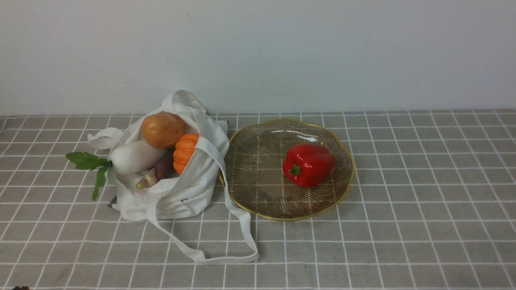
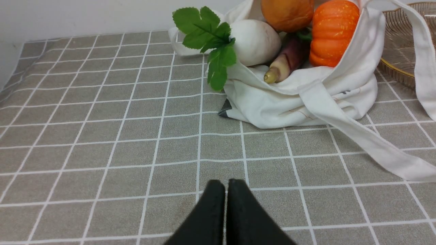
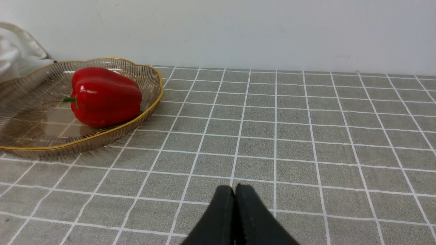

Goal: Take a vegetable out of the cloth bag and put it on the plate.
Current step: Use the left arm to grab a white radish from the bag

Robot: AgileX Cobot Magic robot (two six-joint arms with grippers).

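Note:
The white radish [image 1: 135, 156] lies in the open mouth of the white cloth bag [image 1: 185, 189], its green leaves hanging out over the table; it also shows in the left wrist view [image 2: 254, 41], with the bag [image 2: 289, 102] below it. The ribbed brownish glass plate [image 1: 258, 189] with a gold rim stands right of the bag and shows in the right wrist view [image 3: 20, 112]. Neither gripper shows in the front view. My left gripper [image 2: 226, 183] is shut and empty, low over the cloth, well short of the bag. My right gripper [image 3: 235, 187] is shut and empty, away from the plate.
A red bell pepper [image 1: 308, 164] lies on the plate. A brown potato [image 1: 163, 129], an orange pumpkin [image 1: 185, 152] and a purple root [image 1: 155, 174] fill the bag. A long strap [image 1: 225, 257] loops forward over the checked cloth. A wall stands behind.

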